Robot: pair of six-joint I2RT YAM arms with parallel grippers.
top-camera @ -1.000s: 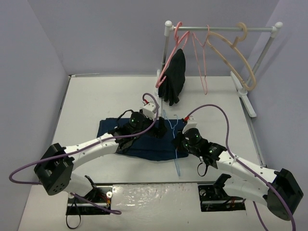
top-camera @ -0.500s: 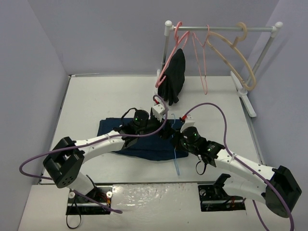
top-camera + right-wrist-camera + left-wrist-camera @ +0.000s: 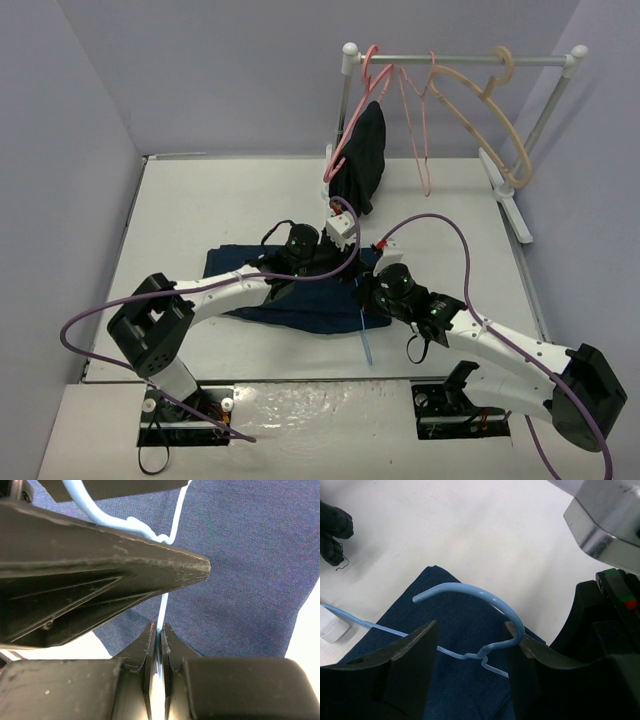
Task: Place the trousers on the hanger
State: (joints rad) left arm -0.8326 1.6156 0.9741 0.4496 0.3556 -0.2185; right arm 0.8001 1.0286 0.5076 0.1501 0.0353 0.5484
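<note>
Trousers (image 3: 300,310): one pair, dark navy denim, lying flat near the middle of the white counter (image 3: 200,210), partly covered by the two arms that meet above them. One light-blue wire hanger (image 3: 366,335) lies across the right part of the cloth, one end of the wire running past the near edge of the denim onto the counter.

At the far right a rail (image 3: 460,58) carries three more hangers: two thin pink hangers (image 3: 418,140) and one thicker beige hanger (image 3: 500,130). One black garment (image 3: 362,160) hangs from the left pink one.

The left end effector (image 3: 472,630) is spread partway, and its two dark fingers (image 3: 410,665) stand on either side of the hanger's neck. In the left wrist view the curved blue hook (image 3: 470,588) rises between them over the navy cloth (image 3: 455,680). The lower bend of the hook sits right against the inner face of the finger on the right of that view, while the other finger is clear of the wire. Nothing is clamped there.

The right end effector (image 3: 159,630) is pressed together, pinching one straight run of the blue wire (image 3: 175,515) between its tips, just above the denim (image 3: 240,570).
</note>
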